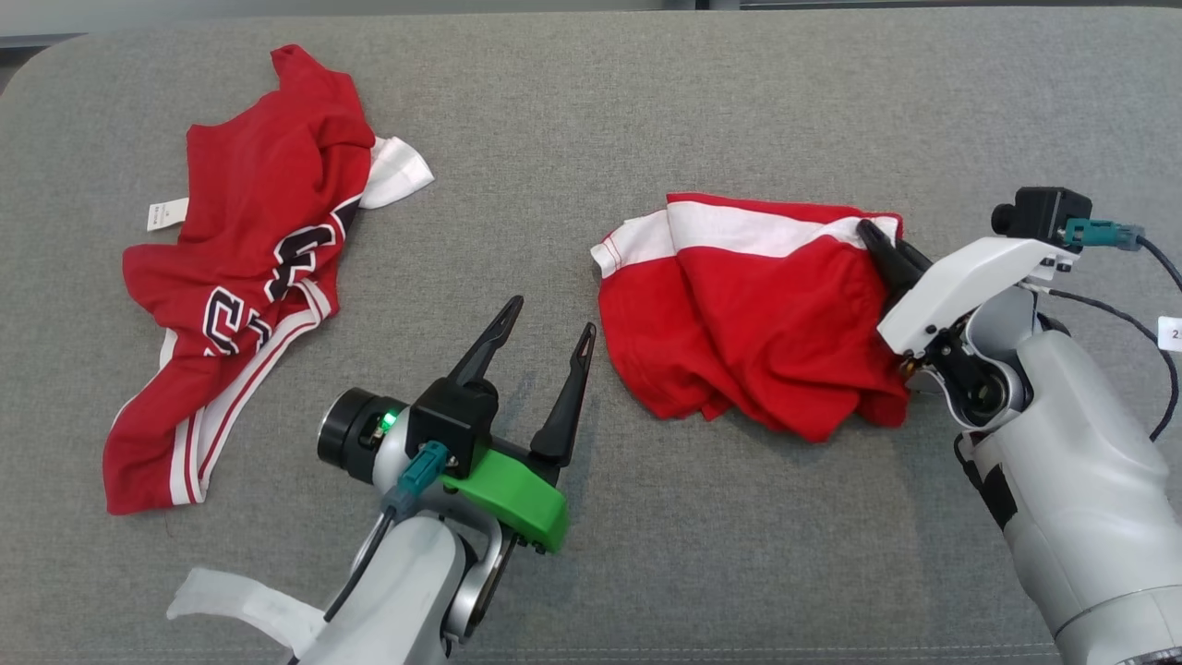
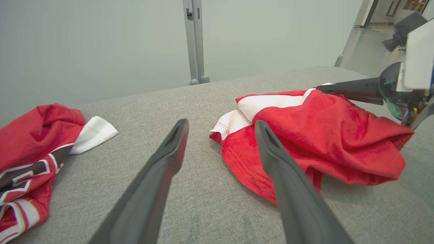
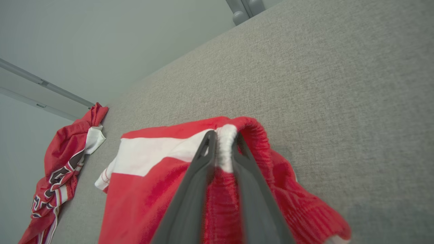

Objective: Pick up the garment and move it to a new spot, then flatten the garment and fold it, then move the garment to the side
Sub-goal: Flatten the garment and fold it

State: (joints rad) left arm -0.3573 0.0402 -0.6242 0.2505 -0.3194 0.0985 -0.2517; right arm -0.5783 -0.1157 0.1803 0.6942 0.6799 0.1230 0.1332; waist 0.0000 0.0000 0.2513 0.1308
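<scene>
Right pincer (image 3: 222,137): pinching the waistband of the crumpled red shorts (image 1: 748,323).
Left pincer (image 1: 551,319): spread, beside them.
Done: grip taken.
Remaining: likely lifting, moving, flattening, folding, setting aside.

Grey fabric surface (image 1: 739,92), crumpled red shorts (image 1: 757,342), red jersey (image 1: 249,240)
</scene>
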